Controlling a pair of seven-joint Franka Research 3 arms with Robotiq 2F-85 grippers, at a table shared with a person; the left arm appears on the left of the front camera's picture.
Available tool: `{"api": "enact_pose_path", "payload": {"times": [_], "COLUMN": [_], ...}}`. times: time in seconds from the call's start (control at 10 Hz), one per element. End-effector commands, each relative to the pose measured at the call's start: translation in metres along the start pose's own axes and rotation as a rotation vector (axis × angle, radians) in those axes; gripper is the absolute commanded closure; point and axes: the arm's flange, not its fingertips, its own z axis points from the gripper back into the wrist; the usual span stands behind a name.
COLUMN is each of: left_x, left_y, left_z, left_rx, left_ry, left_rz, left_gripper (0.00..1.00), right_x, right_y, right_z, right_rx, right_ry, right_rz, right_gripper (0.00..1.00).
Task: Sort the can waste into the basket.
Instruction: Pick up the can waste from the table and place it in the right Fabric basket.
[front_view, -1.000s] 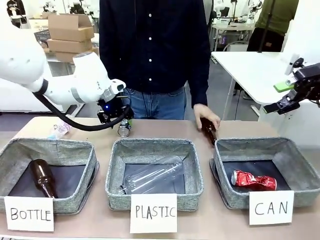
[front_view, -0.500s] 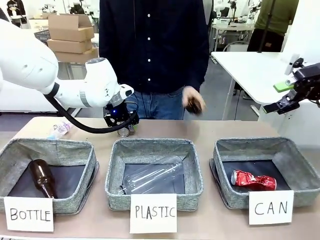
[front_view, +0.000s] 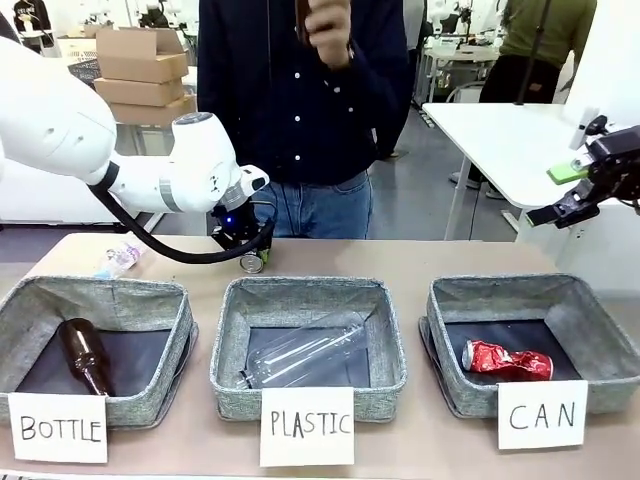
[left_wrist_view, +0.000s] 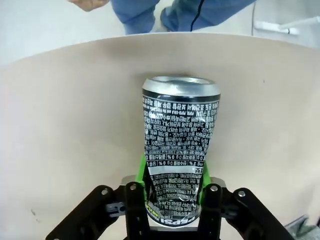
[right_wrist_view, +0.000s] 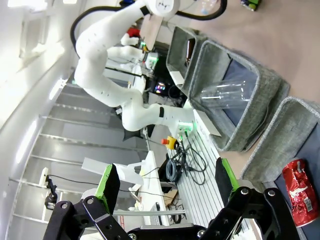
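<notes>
A black and silver can (left_wrist_view: 180, 145) with white print sits between the green pads of my left gripper (left_wrist_view: 174, 200), which is shut on it and has dented its near end. In the front view this can (front_view: 252, 263) lies level just behind the middle basket, low over the table under my left gripper (front_view: 244, 246). A crushed red can (front_view: 507, 361) lies in the grey basket (front_view: 530, 287) signed "CAN" at the right. My right gripper (front_view: 585, 190) hangs open in the air beyond that basket. Its wrist view shows the open right gripper (right_wrist_view: 167, 185) and the red can (right_wrist_view: 300, 192).
The "PLASTIC" basket (front_view: 308, 290) holds a clear bottle, and the "BOTTLE" basket (front_view: 100, 290) holds a brown bottle (front_view: 85, 355). A clear plastic bottle (front_view: 120, 258) lies on the table at the far left. The person's hand (front_view: 328, 25) holds a brown bottle at chest height.
My left gripper has shut on the black and silver can. The person's hand has lifted the brown bottle from the table near the "CAN" basket up to chest height.
</notes>
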Motion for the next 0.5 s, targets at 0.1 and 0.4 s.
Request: {"api": "enact_pose_path", "payload": {"times": [0.1,0.4], "left_x": [-0.007,-0.029], "left_y": [-0.001,-0.001], "left_z": [0.022,0.070], "left_rx": [0.014,-0.094], "left_ry": [-0.037,0.006], "left_rz": [0.000,-0.022], "left_gripper": [0.94,0.94], "right_x": [-0.001,-0.001], "right_y": [0.001,0.001], "right_z": [0.001,0.001], "right_rx": [-0.013,-0.013], "right_ry": [-0.001,-0.001], "right_rz": [0.017,0.017], "right_gripper": [0.00,0.00]}}
